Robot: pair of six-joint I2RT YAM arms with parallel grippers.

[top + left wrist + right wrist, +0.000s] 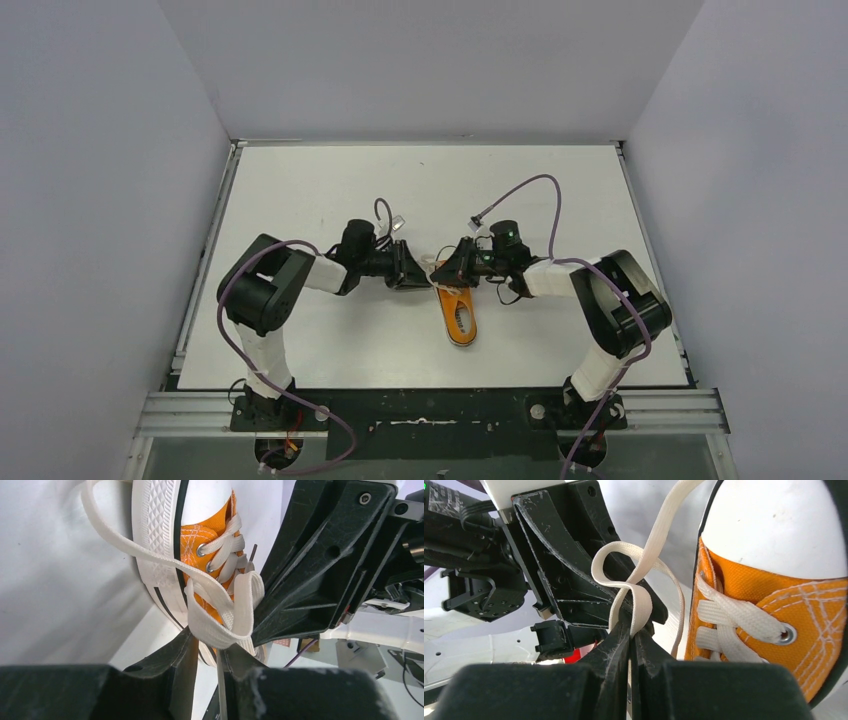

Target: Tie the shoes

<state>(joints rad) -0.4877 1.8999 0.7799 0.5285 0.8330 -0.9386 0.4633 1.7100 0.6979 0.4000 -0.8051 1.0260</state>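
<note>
Orange sneaker: I see it on the white table, a little right of centre. Its heel points to the near edge and its opening faces up. The toe end is hidden in the top view.
Toe cap: white rubber, edged by a dark stripe along the sole. Orange canvas with white stitching and a metal eyelet lies just beside it.
Laces: whitish and flat, crossed through the eyelets. The free lengths leave the shoe near the toe and fold over one another in the gap between my two arms. In the left wrist view, one strand runs across the ribbed white sole.
Left gripper: it comes in from the left and sits just left of the shoe's far end. Its jaws are together, clamped on a folded band of lace just beside the sole.
Right gripper: it comes in from the right, facing the left one. Its jaws are pressed together with a lace strand pinched at the tips. Above the pinch the strand curls into a small loop.
Gap between the grippers: very small. I cannot tell whether the two bodies touch.
</note>
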